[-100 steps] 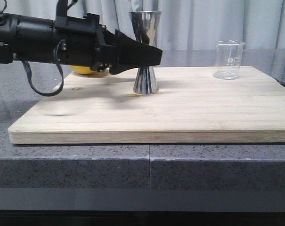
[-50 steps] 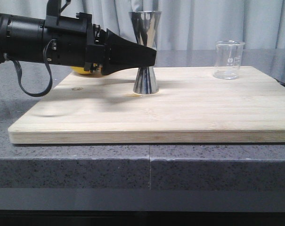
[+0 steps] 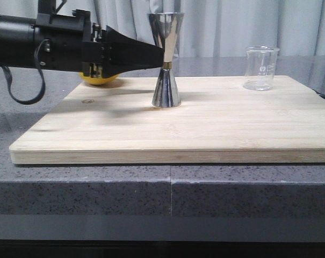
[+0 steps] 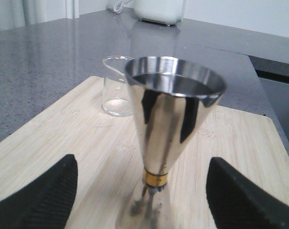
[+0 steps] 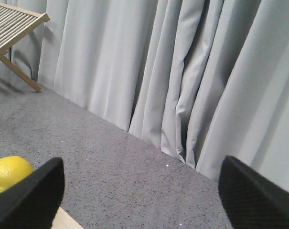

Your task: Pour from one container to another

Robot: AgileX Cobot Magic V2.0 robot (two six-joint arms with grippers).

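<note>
The steel hourglass jigger (image 3: 166,59) with its gold waist band stands upright on the wooden board (image 3: 205,129), left of centre. My left gripper (image 3: 160,55) reaches in from the left at waist height, open. In the left wrist view the jigger (image 4: 173,119) rises just ahead of the left gripper (image 4: 142,200), whose black fingers (image 4: 44,195) stand wide apart and clear of it. The clear glass beaker (image 3: 260,68) stands at the board's far right corner, also seen as the beaker (image 4: 114,88) behind the jigger. My right gripper (image 5: 139,191) is open over grey countertop, holding nothing.
A yellow lemon (image 3: 98,79) lies at the board's back left, behind my left arm; the lemon (image 5: 8,172) also shows beside one right finger. Grey curtains hang behind. A white appliance (image 4: 158,9) and a wooden rack (image 5: 13,24) stand off the board.
My left arm has drawn back to the left and risen slightly, so its fingers no longer reach past the jigger's waist. The jigger and beaker have stayed put.
</note>
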